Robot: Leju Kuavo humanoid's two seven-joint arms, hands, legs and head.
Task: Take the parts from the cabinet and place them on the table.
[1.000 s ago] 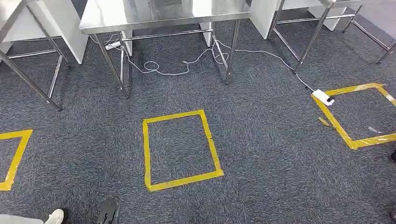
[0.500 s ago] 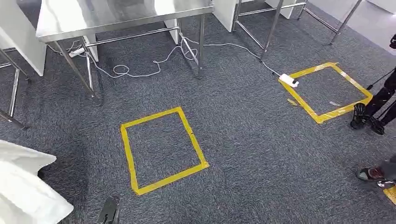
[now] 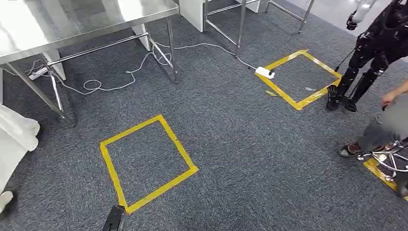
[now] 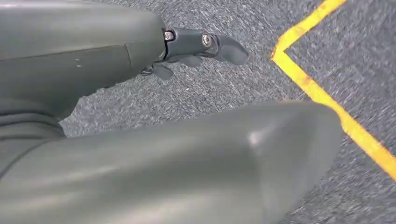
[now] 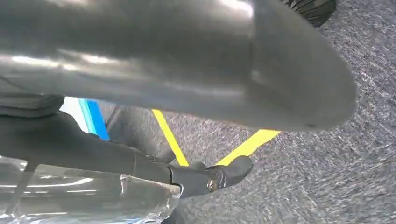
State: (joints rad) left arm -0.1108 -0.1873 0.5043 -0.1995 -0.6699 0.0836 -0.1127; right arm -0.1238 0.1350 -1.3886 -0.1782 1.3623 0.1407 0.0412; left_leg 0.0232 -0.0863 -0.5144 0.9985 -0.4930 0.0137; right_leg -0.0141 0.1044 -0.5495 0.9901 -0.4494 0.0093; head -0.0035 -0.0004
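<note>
In the left wrist view my left hand (image 4: 201,44) hangs over grey carpet beside a yellow tape line (image 4: 327,102), its dark fingers stretched out with nothing in them. My right hand (image 5: 210,177) holds nothing in its dark fingers. The wide grey thumb spans that view above. A steel table (image 3: 72,24) stands at the far left in the head view, its top bare where it shows.
A yellow tape square (image 3: 110,171) marks the carpet ahead, and a second one (image 3: 281,92) lies far right with a white power strip (image 3: 265,72) and a cable (image 3: 96,86). A dark humanoid robot (image 3: 370,48) and a person (image 3: 385,127) stand at right. White cloth (image 3: 14,139) is at left.
The camera has turned right, so the whole scene has slid left. The table moved toward the upper left, and the other robot and the person came into view at the right.
</note>
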